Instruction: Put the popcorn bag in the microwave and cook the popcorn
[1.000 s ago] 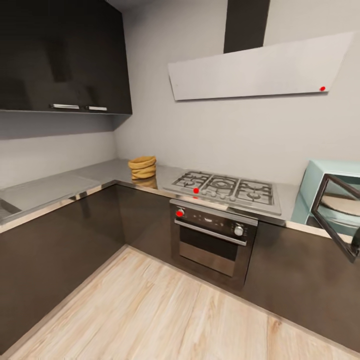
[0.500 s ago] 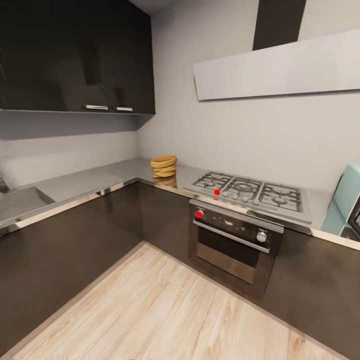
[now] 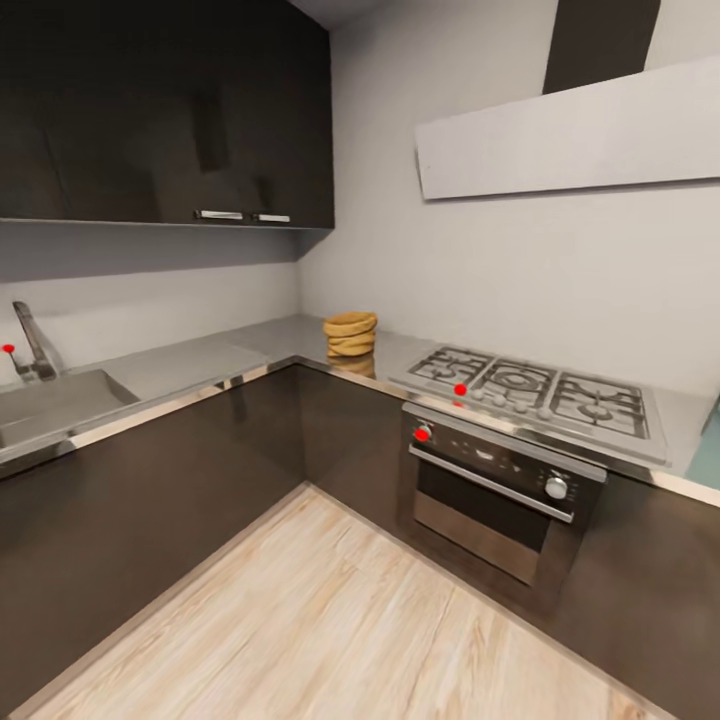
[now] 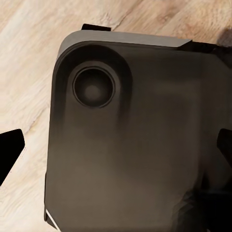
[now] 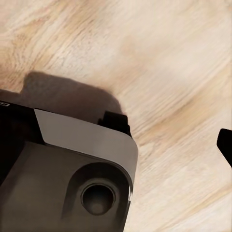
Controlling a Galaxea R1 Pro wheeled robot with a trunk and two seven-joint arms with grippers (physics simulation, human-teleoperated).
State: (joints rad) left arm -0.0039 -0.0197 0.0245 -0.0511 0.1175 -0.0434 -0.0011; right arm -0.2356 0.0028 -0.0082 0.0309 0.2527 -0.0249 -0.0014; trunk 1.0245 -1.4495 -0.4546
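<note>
The popcorn bag (image 3: 351, 334) sits on the counter (image 3: 250, 345) in the corner of the kitchen, just beside the left end of the gas hob (image 3: 535, 388), with the oven (image 3: 500, 480) below that hob. A sink (image 3: 45, 400) with a tap (image 3: 30, 342) lies along the counter's other run, well apart from the bag. A sliver of pale blue at the right edge of the head view may be the microwave (image 3: 709, 450), though too little shows to be sure.

Both wrist views look down past the robot's own dark base at the wooden floor (image 3: 330, 610). The left gripper (image 4: 116, 154) has its jaws spread wide with nothing between them; the right gripper shows one dark fingertip (image 5: 225, 145), so I cannot tell its state.

The step in hand looks like the approach to the bag. Next the robot needs to roll closer to the corner and raise an arm over the counter to reach the bag.
</note>
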